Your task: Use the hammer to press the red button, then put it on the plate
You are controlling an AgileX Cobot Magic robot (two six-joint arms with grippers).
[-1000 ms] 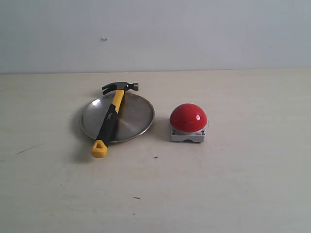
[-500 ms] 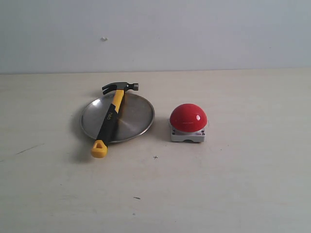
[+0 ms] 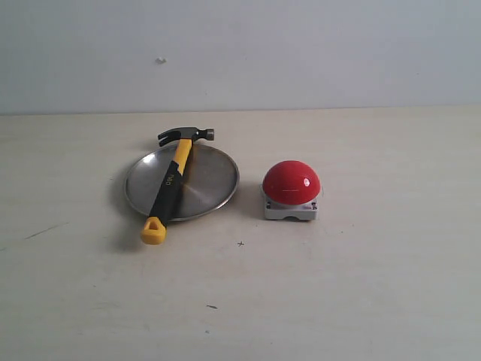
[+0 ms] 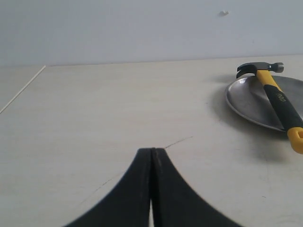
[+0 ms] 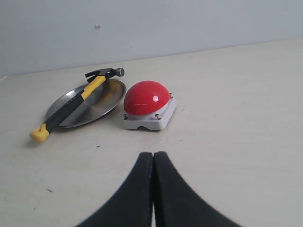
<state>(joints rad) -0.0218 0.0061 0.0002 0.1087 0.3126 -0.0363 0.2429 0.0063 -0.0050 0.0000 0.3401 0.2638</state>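
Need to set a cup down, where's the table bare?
Bare tabletop lies in front of everything, left of the round silver metal plate, and right of the red dome button. Crowded: the plate, crossed by the yellow-and-black claw hammer, and the plate-button gap.

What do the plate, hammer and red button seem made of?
The plate looks like brushed metal: silver, with soft reflections. The hammer seems to have a dark metal head and a yellow-and-black handle, probably rubber or plastic. The red button looks like glossy plastic, with a bright highlight.

L gripper (image 4: 152, 150), R gripper (image 5: 153, 154): both closed.
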